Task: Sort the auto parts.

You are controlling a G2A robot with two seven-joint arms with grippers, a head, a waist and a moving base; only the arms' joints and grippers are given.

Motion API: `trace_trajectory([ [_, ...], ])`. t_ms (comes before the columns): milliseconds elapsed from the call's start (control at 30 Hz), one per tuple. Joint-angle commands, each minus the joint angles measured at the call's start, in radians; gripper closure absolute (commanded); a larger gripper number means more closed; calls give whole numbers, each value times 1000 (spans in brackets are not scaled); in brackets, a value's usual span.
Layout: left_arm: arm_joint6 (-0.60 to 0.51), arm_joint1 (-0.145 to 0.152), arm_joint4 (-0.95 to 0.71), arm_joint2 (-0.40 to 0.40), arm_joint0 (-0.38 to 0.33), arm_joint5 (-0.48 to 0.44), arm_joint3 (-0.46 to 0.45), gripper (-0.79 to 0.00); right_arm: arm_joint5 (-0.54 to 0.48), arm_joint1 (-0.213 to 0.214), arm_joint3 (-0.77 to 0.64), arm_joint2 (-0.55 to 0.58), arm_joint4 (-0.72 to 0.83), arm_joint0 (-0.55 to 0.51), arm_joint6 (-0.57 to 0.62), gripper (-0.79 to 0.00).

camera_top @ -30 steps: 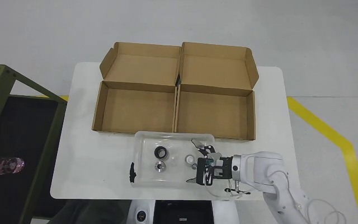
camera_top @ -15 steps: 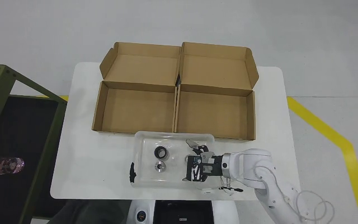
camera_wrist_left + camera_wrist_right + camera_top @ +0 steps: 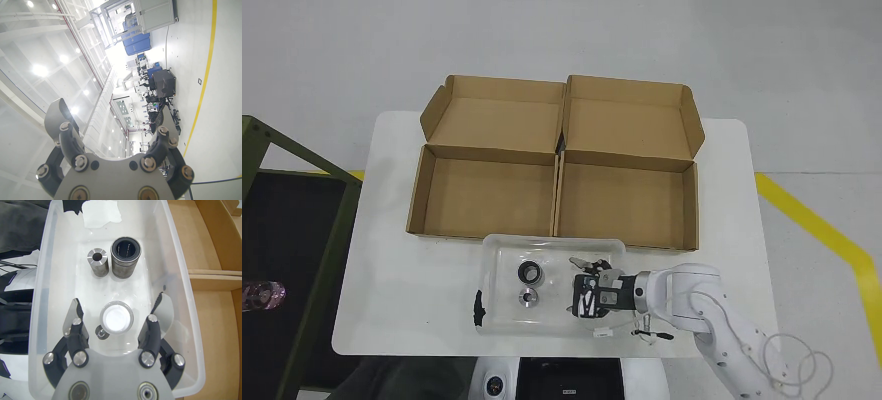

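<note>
A clear plastic bin (image 3: 504, 250) (image 3: 181, 275) sits at the table's front edge and holds the auto parts. Inside it stand a black-rimmed linear bearing (image 3: 125, 256) (image 3: 532, 270) and a smaller steel bushing (image 3: 98, 262) (image 3: 529, 296), side by side. Nearer my right gripper (image 3: 118, 296) (image 3: 578, 290) lie a white round cap (image 3: 116, 320) and a tiny metal piece (image 3: 101, 333). The right gripper hangs above the bin, open, with the cap below its fingers and untouched. My left gripper (image 3: 111, 106) is open with nothing in it, aimed up at the ceiling and the room.
Two open cardboard boxes (image 3: 487, 195) (image 3: 622, 205) stand side by side behind the bin, lids folded back. The white table (image 3: 392, 280) has bare surface to the left of the bin. A dark olive cart (image 3: 282, 260) stands left of the table.
The right gripper has moved left over the bin, from its right end to above the white cap. The parts have stayed where they were.
</note>
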Motion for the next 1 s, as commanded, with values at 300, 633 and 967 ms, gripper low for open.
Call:
trace_trajectory([
  [300,0,0,0,0,0,0,0,-785,12,6,12,-14,-3,15,-12,0],
  [633,0,0,0,0,0,0,0,-785,-21,13,-7,-20,25,25,-64,0],
  [967,0,0,0,0,0,0,0,-785,-50,25,-56,10,47,25,-171,0],
])
